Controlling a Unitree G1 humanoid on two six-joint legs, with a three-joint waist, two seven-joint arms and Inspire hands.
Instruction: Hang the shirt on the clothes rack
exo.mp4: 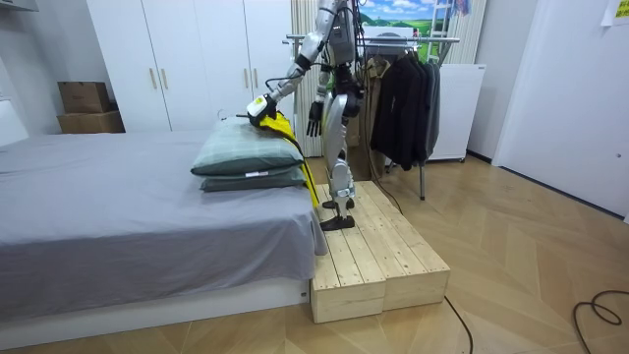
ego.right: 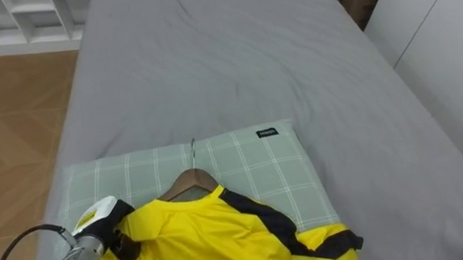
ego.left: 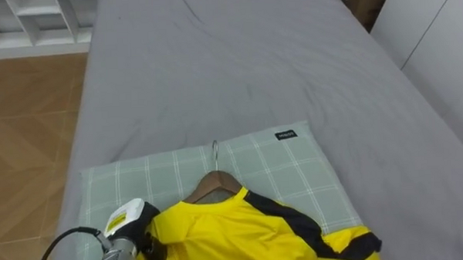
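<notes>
- The robot stands upright on a low wooden platform (exo.mp4: 378, 251) at the end of the bed (ego.left: 237, 60), facing along it.
- A green checked pillow (ego.left: 287, 163) lies at the bed's near end, closer to its left edge. In the room view it rests on top of a second pillow (exo.mp4: 257, 181).
- The yellow shirt (ego.left: 227, 234), with a black stripe down one side, lies on the pillow's near half. In the room view part of it hangs over the bed's end towards the platform.
- The shirt is on a wooden hanger (ego.left: 215, 181). The hanger's metal hook points up the pillow, towards the far end of the bed.
- The left hand (ego.left: 149, 241) is at the shirt's left shoulder. Its dark fingers seem to be curled into the yellow cloth, and the picture's lower edge cuts off only the forearm.
- The right hand (exo.mp4: 314, 118) hangs by the robot's hip, fingers loose and pointing down, holding nothing.
- Behind the robot stands a clothes rack (exo.mp4: 413, 39) with dark clothes (exo.mp4: 398, 98) hanging on it.
</notes>
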